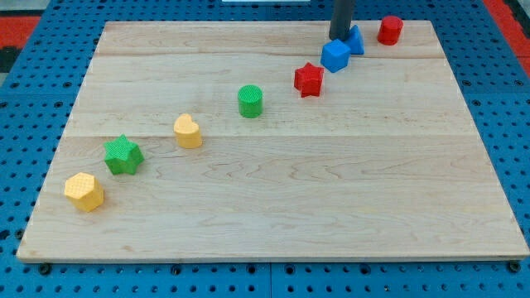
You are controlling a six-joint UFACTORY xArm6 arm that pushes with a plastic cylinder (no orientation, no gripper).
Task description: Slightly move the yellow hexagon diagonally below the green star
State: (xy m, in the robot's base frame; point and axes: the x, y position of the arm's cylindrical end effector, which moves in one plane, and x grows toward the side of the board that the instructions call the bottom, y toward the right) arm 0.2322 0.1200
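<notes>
Near the view's top, my tip, holding nothing, touches 2 blue blocks, far from the yellow hexagon.

A pale wooden board fills the middle, lit evenly; blue gridded matting surrounds it from 3 through 6 to 9 o'clock; red matting shows at 10 and 2 o'clock.
</notes>
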